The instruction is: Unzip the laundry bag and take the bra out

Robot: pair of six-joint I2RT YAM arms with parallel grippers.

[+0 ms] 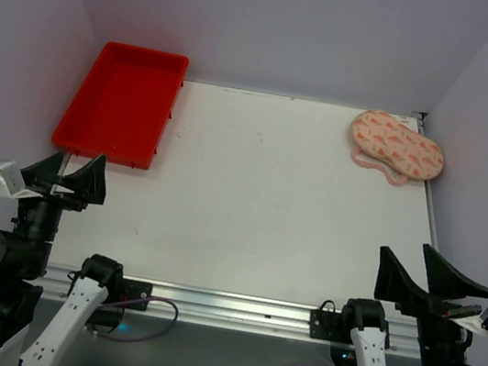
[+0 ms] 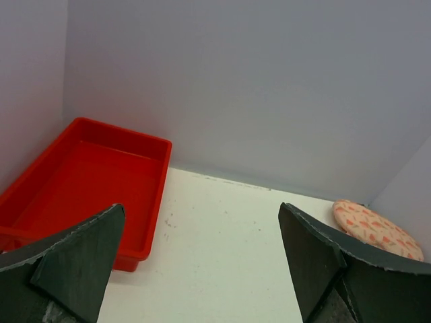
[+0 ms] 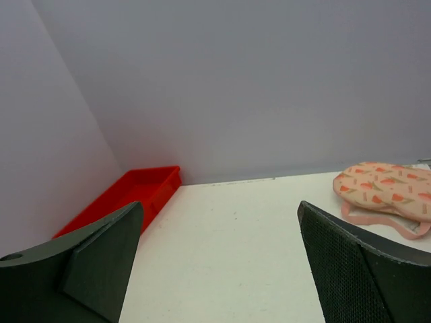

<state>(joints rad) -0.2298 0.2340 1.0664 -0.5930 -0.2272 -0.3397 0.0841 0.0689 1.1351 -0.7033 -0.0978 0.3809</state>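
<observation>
Laundry bag [image 1: 396, 149] lies at worktop [image 1: 252, 194] far-right corner, red tray [image 1: 120, 112] far-left. Left jaws, right jaws both spread wide, holding nothing.

Padded printed cloth laundry bag [image 1: 396, 148], glossy red plastic tray [image 1: 92, 142], matt white table [image 1: 261, 195]

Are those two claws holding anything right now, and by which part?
Nothing. The left gripper and right gripper are open and empty; the laundry bag lies apart.
</observation>
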